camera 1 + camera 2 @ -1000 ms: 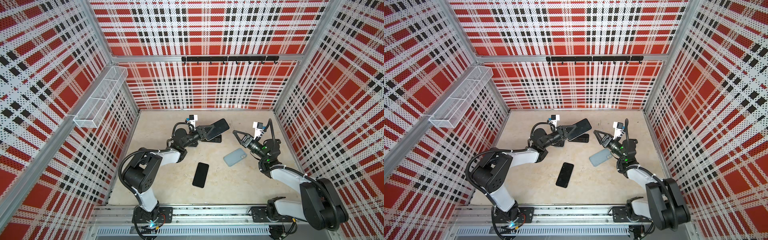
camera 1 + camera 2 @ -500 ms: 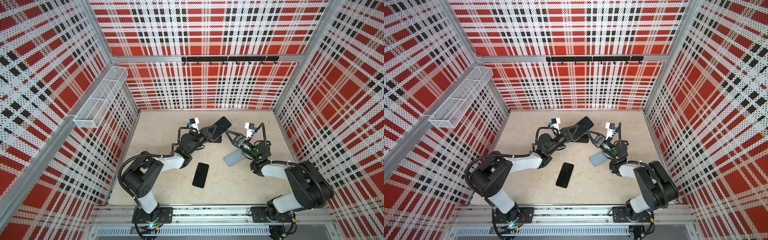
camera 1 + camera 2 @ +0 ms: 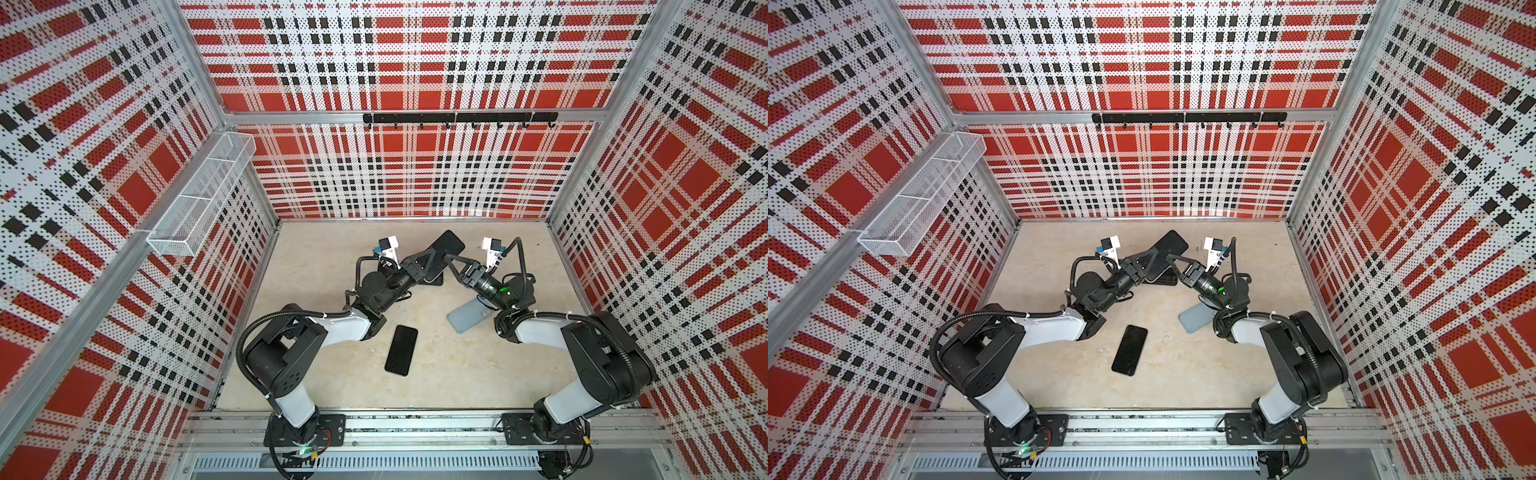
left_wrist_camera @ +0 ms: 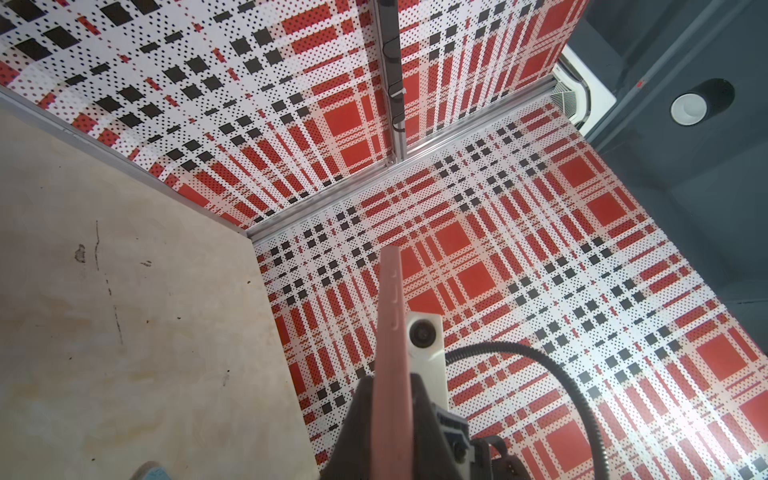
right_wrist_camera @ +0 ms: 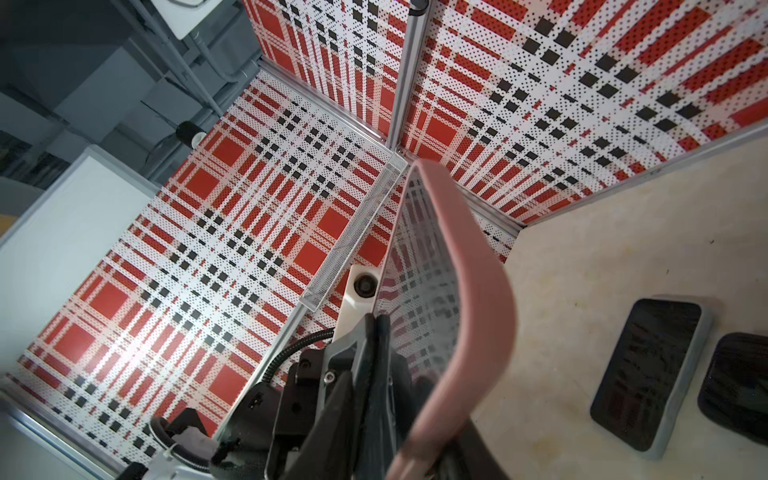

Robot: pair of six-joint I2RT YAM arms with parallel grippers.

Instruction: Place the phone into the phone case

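My left gripper [image 3: 428,259] is shut on a phone [image 3: 444,251] with a dark screen, held tilted above the table's back middle. A pink phone case [image 5: 465,291] rims that screen, and its side with button bumps [image 4: 390,316] rises between my left fingers [image 4: 357,419]. My right gripper [image 3: 449,262] has reached across and is closing on the lower edge of the same cased phone. In the right wrist view the pink rim runs down between my own dark fingers [image 5: 332,432]. How fully the phone sits in the case, I cannot tell.
A bare black phone [image 3: 401,350] lies flat at the table's front middle. A phone in a grey-blue case [image 3: 465,318] lies under my right forearm. Another dark phone [image 3: 432,280] lies below the held one. A wire basket [image 3: 199,195] hangs on the left wall.
The right gripper swung left from above the grey-blue case to the held phone, and its jaws narrowed onto it. The left arm carried the phone slightly toward the middle.
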